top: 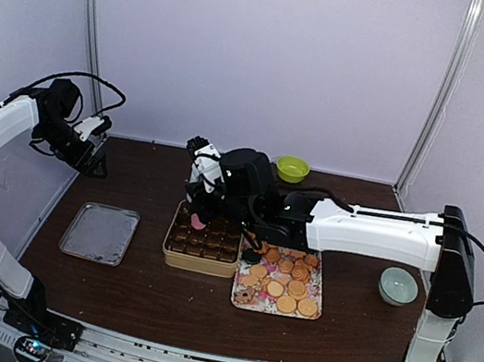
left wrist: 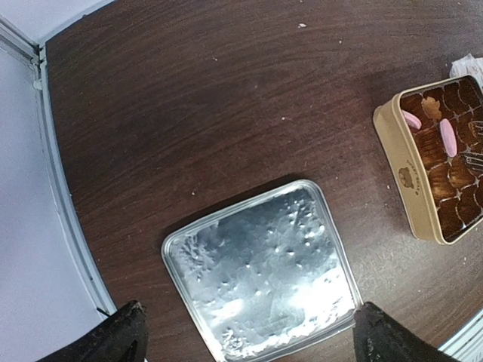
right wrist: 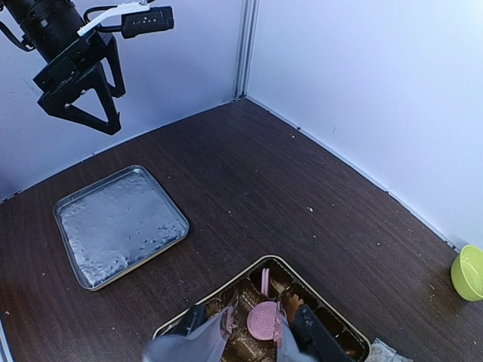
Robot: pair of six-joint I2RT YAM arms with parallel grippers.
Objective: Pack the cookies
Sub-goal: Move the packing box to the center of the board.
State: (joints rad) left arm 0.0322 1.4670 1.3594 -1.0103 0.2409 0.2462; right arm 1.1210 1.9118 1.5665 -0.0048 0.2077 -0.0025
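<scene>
Several golden-tan cookies (top: 285,282) with a few dark ones lie on a patterned tray (top: 313,315) right of centre. Left of it stands a gold tin (top: 171,245) lined with brown paper cups. My right gripper (top: 199,218) hovers over the tin's far left part, part open around a pink cookie (right wrist: 263,320) that sits face-up between its fingers (right wrist: 226,326). Another pink cookie (right wrist: 266,281) stands on edge in a cup near the tin's corner (right wrist: 264,261). My left gripper (top: 87,154) is raised at the far left, open and empty, its fingers (left wrist: 121,339) wide apart above the silver lid (left wrist: 260,271).
The silver lid (top: 100,233) lies flat left of the tin. A green bowl (top: 292,167) sits at the back centre, and a pale bowl (top: 398,285) at the right beside the right arm's base. White walls close in the back and both sides.
</scene>
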